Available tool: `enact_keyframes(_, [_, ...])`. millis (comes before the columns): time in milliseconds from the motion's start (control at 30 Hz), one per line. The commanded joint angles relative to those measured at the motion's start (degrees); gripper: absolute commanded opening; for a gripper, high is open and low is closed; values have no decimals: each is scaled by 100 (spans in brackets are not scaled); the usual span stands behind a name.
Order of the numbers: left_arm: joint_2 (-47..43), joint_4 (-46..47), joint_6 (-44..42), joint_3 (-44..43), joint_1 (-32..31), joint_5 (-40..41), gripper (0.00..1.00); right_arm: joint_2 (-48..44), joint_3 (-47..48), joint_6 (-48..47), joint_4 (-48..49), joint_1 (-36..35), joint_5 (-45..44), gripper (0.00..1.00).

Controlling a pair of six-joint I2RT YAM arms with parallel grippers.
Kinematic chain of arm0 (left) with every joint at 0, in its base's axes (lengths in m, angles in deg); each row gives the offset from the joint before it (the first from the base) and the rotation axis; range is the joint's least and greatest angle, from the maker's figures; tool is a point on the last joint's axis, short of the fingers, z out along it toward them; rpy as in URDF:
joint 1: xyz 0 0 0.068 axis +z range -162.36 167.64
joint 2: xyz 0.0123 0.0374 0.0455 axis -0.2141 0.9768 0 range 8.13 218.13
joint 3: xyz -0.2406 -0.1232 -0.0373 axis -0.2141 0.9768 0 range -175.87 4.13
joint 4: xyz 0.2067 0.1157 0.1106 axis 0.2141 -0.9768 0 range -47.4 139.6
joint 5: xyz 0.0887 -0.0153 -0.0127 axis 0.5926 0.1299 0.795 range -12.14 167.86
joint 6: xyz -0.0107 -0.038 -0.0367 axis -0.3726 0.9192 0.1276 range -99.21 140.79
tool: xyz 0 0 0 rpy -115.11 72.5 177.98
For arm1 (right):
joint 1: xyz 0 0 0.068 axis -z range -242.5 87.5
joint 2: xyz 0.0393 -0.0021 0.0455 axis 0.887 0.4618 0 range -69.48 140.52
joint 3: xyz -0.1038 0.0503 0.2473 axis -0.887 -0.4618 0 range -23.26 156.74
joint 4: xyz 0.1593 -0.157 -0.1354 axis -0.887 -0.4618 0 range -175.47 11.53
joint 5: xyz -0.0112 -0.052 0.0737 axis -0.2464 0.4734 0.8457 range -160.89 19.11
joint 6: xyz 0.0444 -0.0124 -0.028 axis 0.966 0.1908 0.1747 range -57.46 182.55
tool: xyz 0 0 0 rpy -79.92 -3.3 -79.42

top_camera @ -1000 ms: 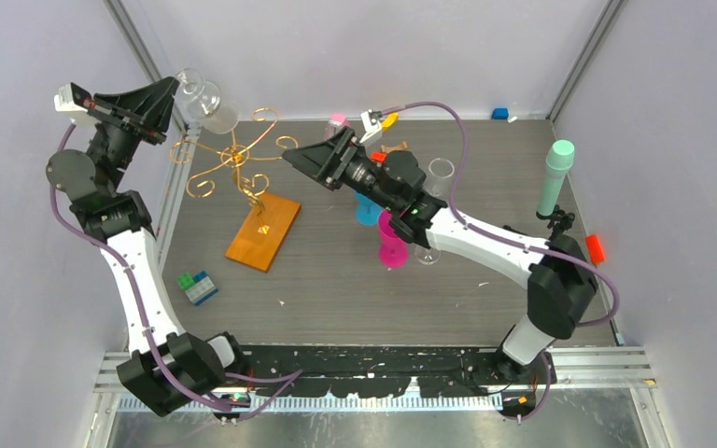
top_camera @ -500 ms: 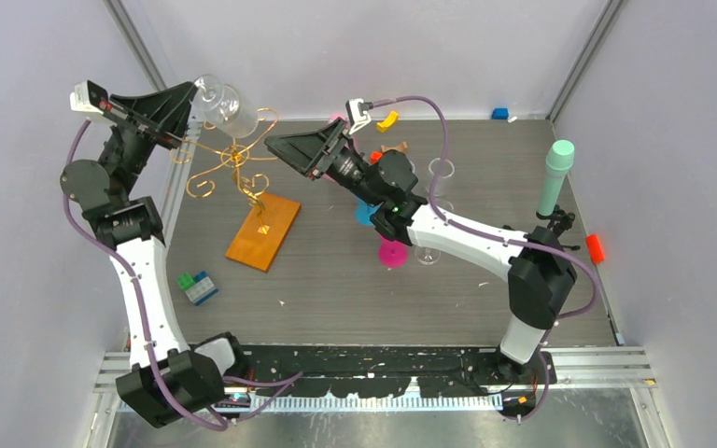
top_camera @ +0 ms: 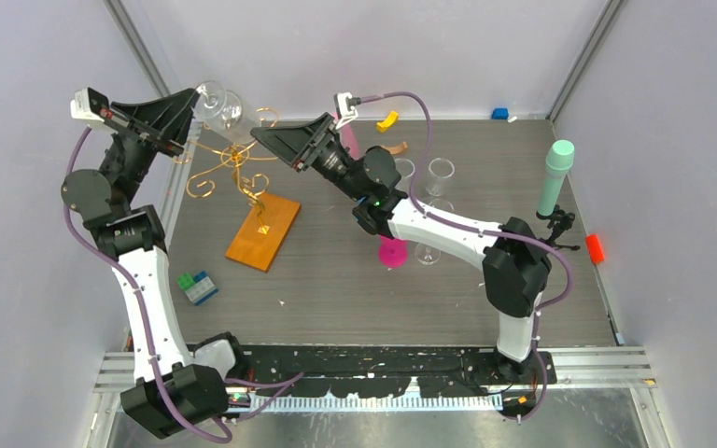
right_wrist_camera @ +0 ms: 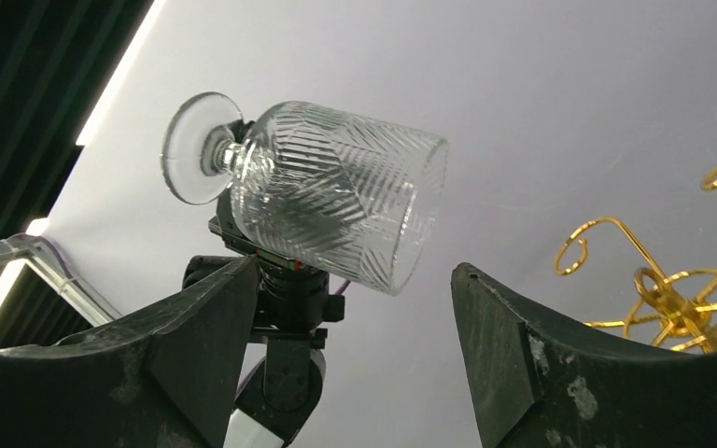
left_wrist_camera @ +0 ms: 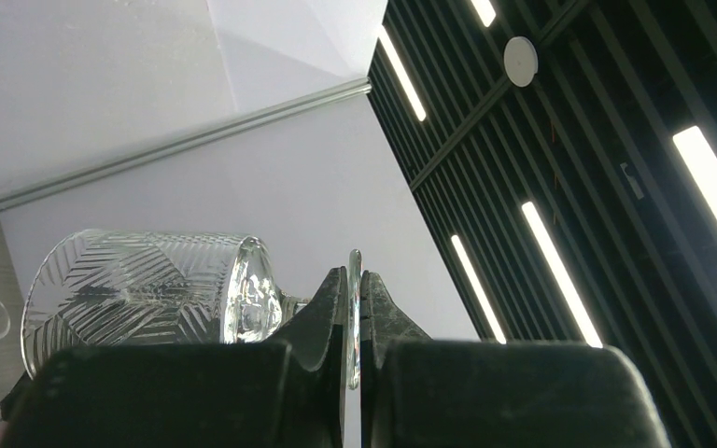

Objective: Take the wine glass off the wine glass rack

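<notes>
The wine glass (top_camera: 222, 105) is clear with a cut leaf pattern. My left gripper (top_camera: 191, 99) is shut on its foot and holds it on its side in the air, above the back left of the rack. In the left wrist view the foot's edge sits between the fingers of the gripper (left_wrist_camera: 355, 280), with the bowl (left_wrist_camera: 140, 289) to the left. The gold wire rack (top_camera: 233, 159) stands on its orange-brown base (top_camera: 263, 231). My right gripper (top_camera: 263, 138) is open and empty, pointing at the glass (right_wrist_camera: 336, 191), which shows apart from the rack's curls (right_wrist_camera: 672, 289).
Two clear glasses (top_camera: 440, 173) stand at the back right, with a magenta glass foot (top_camera: 392, 252) under the right arm. There is a mint cylinder (top_camera: 555, 177), a red block (top_camera: 596, 247), green and blue bricks (top_camera: 196, 287), and yellow (top_camera: 387, 119) and blue (top_camera: 499, 113) bits by the back wall.
My left gripper has carried the glass to the right, over the rack's back left. My right gripper has moved left and back toward the glass, still open.
</notes>
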Motion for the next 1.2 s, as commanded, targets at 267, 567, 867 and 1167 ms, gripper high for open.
enact_keyframes(267, [-143,214,1926,35,-22,272,0,773,1159,512,2057,-34,714,76])
enact_keyframes(567, [-151,251,2093,269,-22,270,0,932,1429,618,2636,-66,1038,53])
enact_keyframes(867, [-61,318,2054,257,-20,358,9,777,1345,608,2750,-69,833,2])
enact_keyframes(1167, [-117,244,1356,42,-22,237,75,-250,476,-447,1872,-69,156,0])
